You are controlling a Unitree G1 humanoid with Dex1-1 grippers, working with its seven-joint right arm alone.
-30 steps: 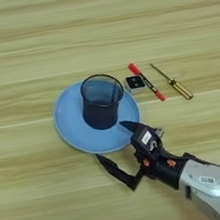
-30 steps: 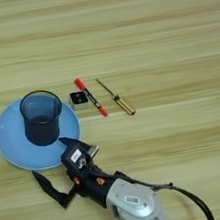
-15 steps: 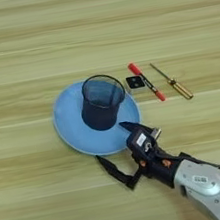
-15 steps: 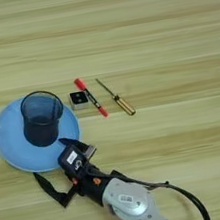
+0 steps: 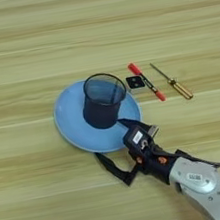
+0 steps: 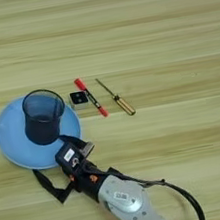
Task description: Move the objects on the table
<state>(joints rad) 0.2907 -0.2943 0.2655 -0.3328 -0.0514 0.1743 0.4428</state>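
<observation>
Round light-blue plate [image 5: 77, 130] lies flat on the broad light wooden table [image 5: 98, 38], dark mesh cup [image 5: 101, 99] upright on it, toward its far-right part. Right gripper of two black fingers [image 5: 127, 127] sits at the plate's near-right rim, just in front of the cup; fingers overlap the rim, spread wide open with nothing between them. Silver forearm [image 5: 206, 187] runs back to the lower right; one black finger reaches out to the gripper's left. Beyond the gripper, right of the cup: small black-and-white block [image 5: 136, 83], touching or just beside the red-capped marker [image 5: 146, 81], then the thin yellow-handled screwdriver [image 5: 173, 82] slightly apart, both lying diagonally.
</observation>
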